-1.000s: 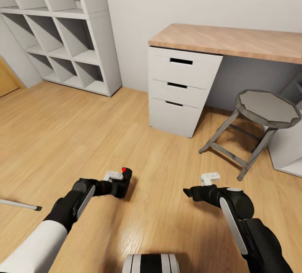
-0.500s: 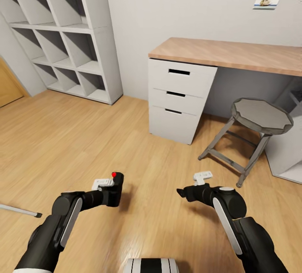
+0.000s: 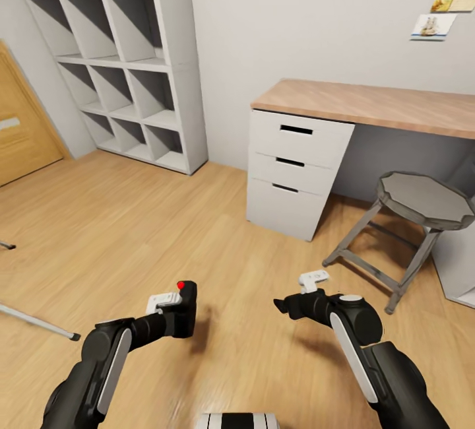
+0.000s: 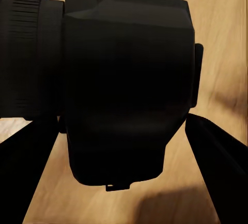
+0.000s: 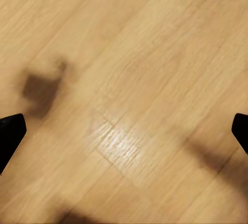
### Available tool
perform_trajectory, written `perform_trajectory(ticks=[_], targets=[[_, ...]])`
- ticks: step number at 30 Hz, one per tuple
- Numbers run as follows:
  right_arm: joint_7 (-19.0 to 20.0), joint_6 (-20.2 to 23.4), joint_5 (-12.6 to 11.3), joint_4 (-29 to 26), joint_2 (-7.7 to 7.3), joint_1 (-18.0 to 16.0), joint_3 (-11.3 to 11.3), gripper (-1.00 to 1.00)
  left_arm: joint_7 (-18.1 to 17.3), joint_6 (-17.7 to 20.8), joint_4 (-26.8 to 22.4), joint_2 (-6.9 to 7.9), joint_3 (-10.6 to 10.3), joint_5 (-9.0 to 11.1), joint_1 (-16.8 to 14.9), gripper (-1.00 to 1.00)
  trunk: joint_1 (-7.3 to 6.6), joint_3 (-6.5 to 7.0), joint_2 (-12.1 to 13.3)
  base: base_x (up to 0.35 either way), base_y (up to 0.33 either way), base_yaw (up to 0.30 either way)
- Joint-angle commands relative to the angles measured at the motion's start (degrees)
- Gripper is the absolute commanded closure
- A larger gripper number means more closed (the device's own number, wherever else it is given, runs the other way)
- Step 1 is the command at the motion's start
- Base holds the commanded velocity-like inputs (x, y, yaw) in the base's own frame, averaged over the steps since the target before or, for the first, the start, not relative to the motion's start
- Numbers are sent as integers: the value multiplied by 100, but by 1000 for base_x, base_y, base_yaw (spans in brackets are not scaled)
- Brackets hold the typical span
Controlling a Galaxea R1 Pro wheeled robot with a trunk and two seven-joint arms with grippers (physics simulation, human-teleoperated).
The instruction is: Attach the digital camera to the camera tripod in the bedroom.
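Fingers of my left gripper (image 3: 179,310) are closed on the digital camera (image 3: 187,307), which I hold above the wood floor (image 3: 132,218) with its red button (image 3: 181,284) on top. From my left wrist, the digital camera (image 4: 124,89) sits between the two dark fingers (image 4: 217,157), its ribbed lens barrel (image 4: 28,53) pointing sideways. My right gripper (image 3: 285,303) carries nothing; its fingertips (image 5: 10,138) stand wide apart at the edges of my right wrist view, bare floor between them. One silver-grey leg of the camera tripod (image 3: 39,322) lies low across the floor, off to my left. Ahead stand a white drawer unit (image 3: 293,171) under a wooden desk top (image 3: 376,105), a grey stool (image 3: 422,201), a white cube shelf (image 3: 125,66) and a wooden door (image 3: 20,132).
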Motion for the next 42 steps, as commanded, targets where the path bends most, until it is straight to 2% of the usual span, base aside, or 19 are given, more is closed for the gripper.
perform_trajectory(ticks=[1,6,10,16,23,30,42], targets=[[-37,23,-55,-6,-6,-2,8,-100,30,37,-11,-54,22,26,6,100,-3,18,0,0,0,267],[-39,20,-55,-6,-6,-5,16,-100,260,29,-67,-168,47,52,49,100,-16,129,6,0,0,279],[-40,15,-55,-6,-7,-4,23,-100,580,26,-98,-254,53,76,75,100,-27,218,12,0,0,288],[-40,3,-55,-6,-7,3,26,-100,778,25,-110,-326,47,90,86,100,-42,345,20,0,0,291],[-40,-35,-55,-6,-25,8,28,-100,886,24,-139,-355,49,94,94,100,-196,450,301,0,0,287],[-40,-67,-55,-6,-33,18,30,-100,907,26,-458,-360,46,94,226,100,-350,550,581,0,0,284],[-40,-67,-55,-6,-36,15,31,-100,917,25,-609,-364,50,86,291,100,-613,720,1063,0,0,283]])
